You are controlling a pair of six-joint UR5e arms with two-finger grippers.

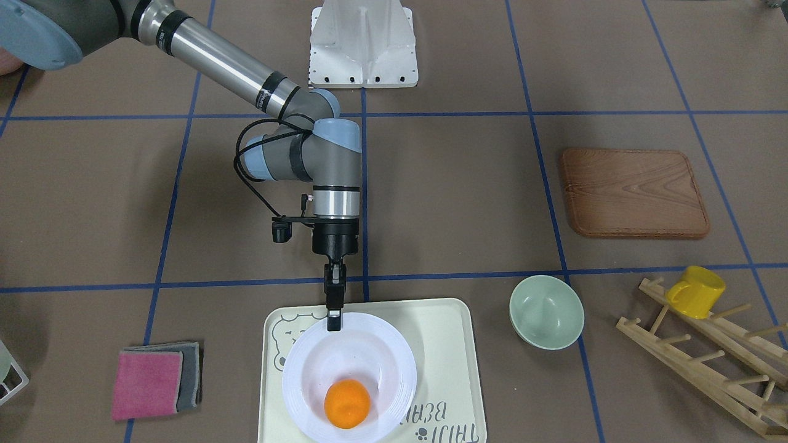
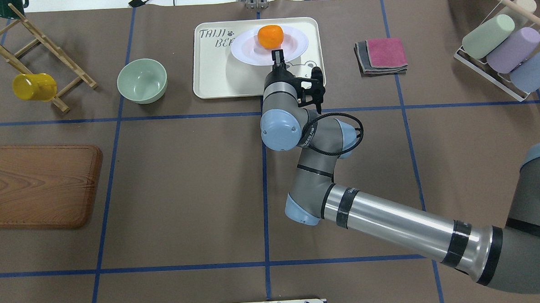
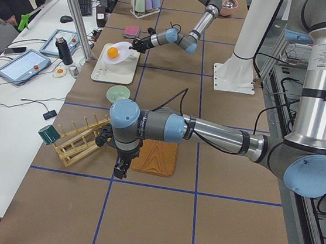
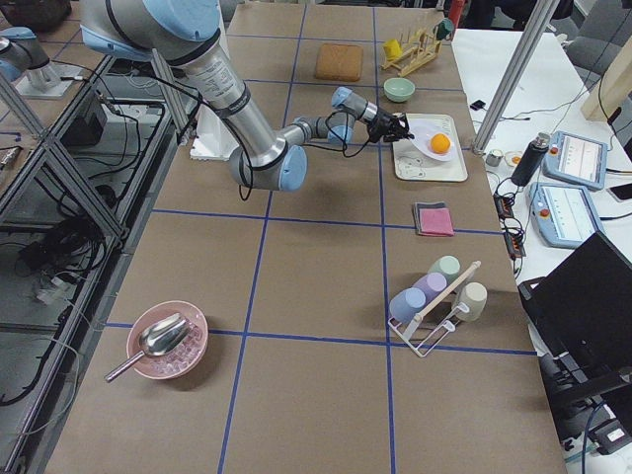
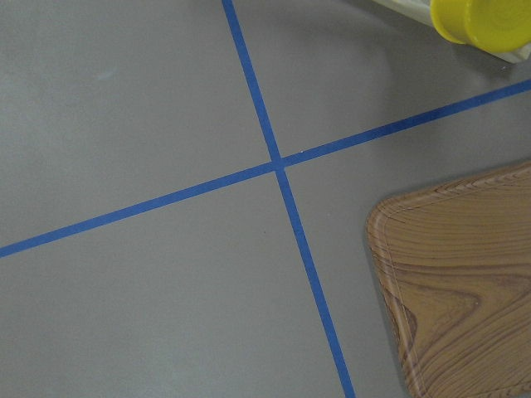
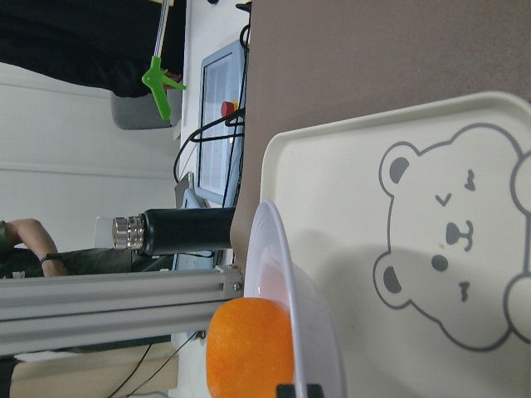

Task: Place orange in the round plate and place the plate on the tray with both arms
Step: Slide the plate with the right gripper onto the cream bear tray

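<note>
The orange [image 1: 347,403] lies inside the white round plate [image 1: 375,351], which is over the cream bear-face tray [image 1: 443,332]. My right gripper [image 1: 333,323] is shut on the plate's rim on the robot's side. In the right wrist view the plate [image 6: 278,265] shows edge-on, casting a shadow on the tray [image 6: 348,207], so it looks held slightly above it. From overhead, the right gripper [image 2: 277,55] pinches the rim just before the orange [image 2: 270,36]. The left gripper [image 3: 121,167] shows only in the exterior left view, well above the table near the wooden board; I cannot tell its state.
A pale-green bowl [image 1: 546,311] sits beside the tray. The wooden board [image 1: 634,192] and a wooden rack with a yellow mug [image 1: 697,290] are on the robot's left side. Folded cloths [image 1: 157,380] and a rack of cups [image 2: 502,50] are on its right.
</note>
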